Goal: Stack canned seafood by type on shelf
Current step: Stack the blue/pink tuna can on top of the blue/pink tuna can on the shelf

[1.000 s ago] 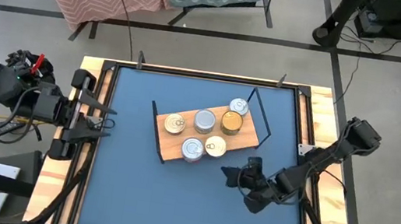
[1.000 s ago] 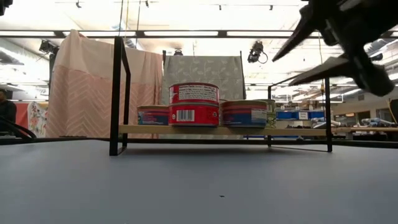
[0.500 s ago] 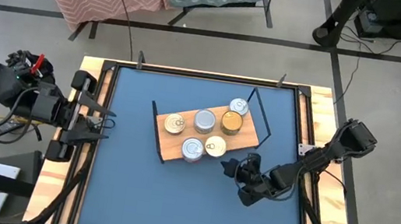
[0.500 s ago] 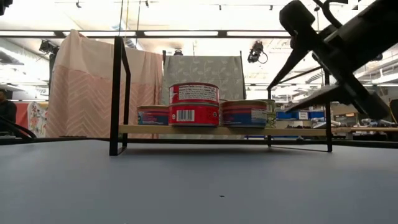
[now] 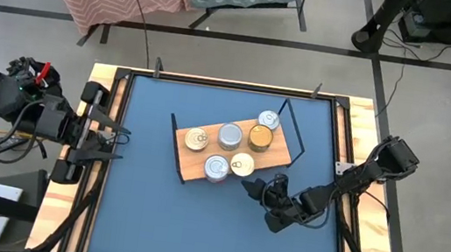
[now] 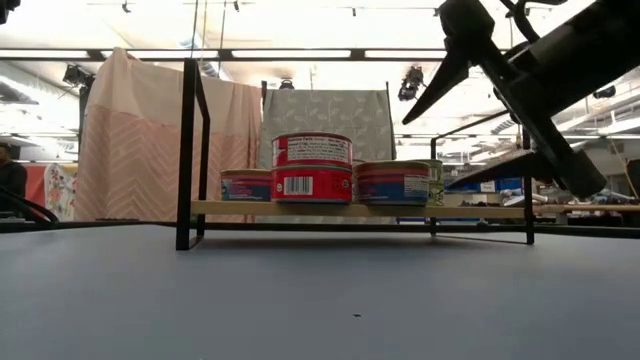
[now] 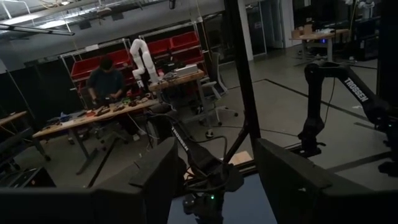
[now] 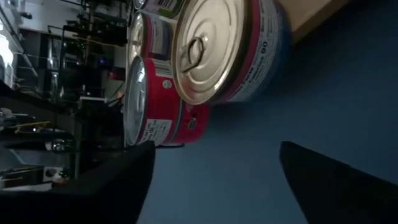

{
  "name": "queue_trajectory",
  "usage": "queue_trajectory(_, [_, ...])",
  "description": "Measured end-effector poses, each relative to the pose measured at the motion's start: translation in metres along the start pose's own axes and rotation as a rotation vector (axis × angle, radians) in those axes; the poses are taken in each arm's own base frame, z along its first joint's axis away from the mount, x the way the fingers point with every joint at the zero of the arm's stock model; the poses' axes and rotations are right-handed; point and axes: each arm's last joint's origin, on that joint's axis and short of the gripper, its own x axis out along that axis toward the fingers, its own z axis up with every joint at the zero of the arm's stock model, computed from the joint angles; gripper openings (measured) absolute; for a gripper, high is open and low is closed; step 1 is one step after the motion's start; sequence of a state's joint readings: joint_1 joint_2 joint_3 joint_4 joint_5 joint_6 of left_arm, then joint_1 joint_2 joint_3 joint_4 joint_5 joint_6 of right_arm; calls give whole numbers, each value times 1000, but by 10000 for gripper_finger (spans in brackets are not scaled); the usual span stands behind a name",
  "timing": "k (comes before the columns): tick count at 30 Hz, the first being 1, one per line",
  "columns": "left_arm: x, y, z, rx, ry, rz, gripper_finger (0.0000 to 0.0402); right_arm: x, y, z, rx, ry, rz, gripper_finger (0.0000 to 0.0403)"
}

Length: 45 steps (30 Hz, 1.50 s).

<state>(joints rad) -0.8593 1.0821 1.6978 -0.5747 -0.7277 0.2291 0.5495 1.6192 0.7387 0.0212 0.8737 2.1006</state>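
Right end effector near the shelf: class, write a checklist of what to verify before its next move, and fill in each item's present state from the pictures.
1. Right end effector open wide: ok.
2. It holds nothing: ok.
3. It faces the gold-lidded round tin at the front edge of the light-wood shelf with black wire end frames: ok.
4. Red-labelled tins stacked two high sit level: ok.
5. Left end effector waits at the blue table's left rim, away from the shelf: ok.
6. Tins sorted by type: cannot tell.

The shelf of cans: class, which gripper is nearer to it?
Right. The right gripper hovers, fingers open, just off the corner of the shelf by the cans; the left gripper waits at the table's far left edge.
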Motion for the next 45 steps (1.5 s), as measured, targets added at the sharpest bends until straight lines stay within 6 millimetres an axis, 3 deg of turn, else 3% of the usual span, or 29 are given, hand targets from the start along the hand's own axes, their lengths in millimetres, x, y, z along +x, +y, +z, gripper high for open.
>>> queue_trajectory(5, [0,0,0,0,0,0,218,4,-2,5,-22,-27,-30,396])
queue_trajectory(17, [1,-3,1,-28,-13,-45,218,23,-4,21,-17,-103,-93,396])
queue_trajectory(28, [4,-5,0,-32,-11,-53,218,57,-20,0,129,-107,12,390])
queue_trajectory(35, [4,-5,1,-33,-14,-54,218,58,-18,3,113,-142,31,392])
queue_trajectory(45, [3,-6,1,-33,-21,-85,218,58,-15,5,99,-157,39,339])
